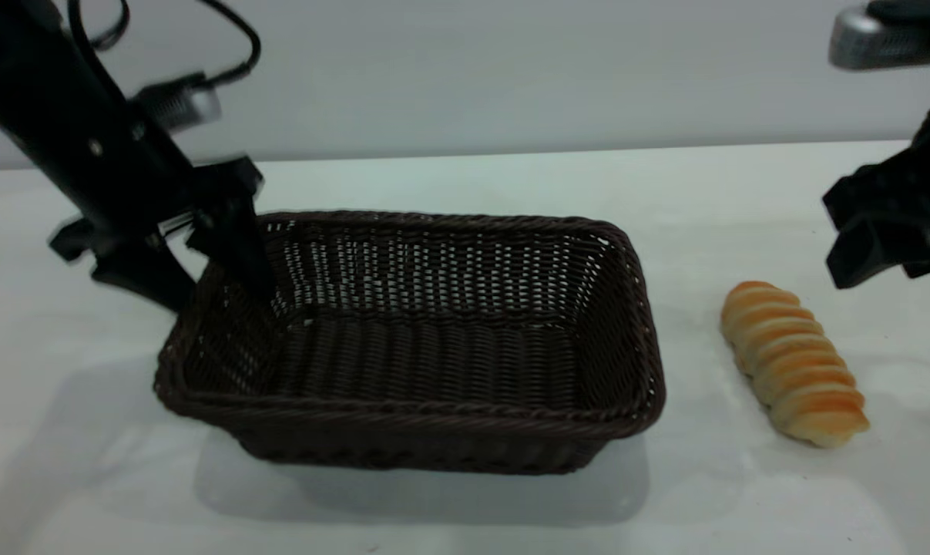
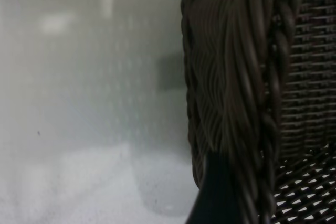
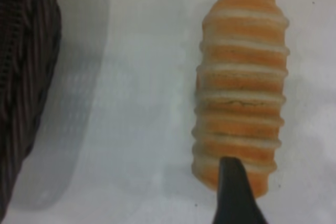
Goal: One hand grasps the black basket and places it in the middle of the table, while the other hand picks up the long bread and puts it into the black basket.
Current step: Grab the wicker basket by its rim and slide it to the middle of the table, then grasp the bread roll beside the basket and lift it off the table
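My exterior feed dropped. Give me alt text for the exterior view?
The left gripper straddles the black basket at its left rim, one finger inside. The long bread lies on the table right of it, below the right gripper.

Wide open inside the black basket [image 1: 434, 339]: its floor is bare and the top is uncovered, except at the far-left corner, where the left hand [image 1: 195, 258] straddles the rim, one finger inside, one outside. Between the basket's right wall and the long bread [image 1: 792, 362] runs a clear strip of tabletop [image 1: 688, 231]. The right hand [image 1: 877, 239] hangs above and to the right of the bread, off the surface, blocking approach from that side. Bare tabletop lies near and far of the basket.
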You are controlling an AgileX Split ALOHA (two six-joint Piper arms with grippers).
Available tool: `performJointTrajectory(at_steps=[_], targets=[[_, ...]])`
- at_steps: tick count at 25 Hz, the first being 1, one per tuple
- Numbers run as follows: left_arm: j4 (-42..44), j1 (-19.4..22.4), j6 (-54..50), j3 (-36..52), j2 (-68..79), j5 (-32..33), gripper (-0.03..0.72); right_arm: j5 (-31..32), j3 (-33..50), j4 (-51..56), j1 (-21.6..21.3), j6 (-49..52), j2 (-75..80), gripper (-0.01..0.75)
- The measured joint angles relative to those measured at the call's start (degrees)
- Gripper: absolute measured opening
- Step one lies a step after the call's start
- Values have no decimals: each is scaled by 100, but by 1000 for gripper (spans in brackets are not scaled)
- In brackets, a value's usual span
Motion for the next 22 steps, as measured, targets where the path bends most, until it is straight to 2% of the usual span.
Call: performJointTrajectory(at_steps=[6, 22], targets=[[235, 0, 70, -6, -925, -29, 573, -398, -61, 5, 0, -12, 676, 457], [735, 0, -150, -6, -2840, 414, 571, -601, -878, 115, 0, -17, 2306, 460]])
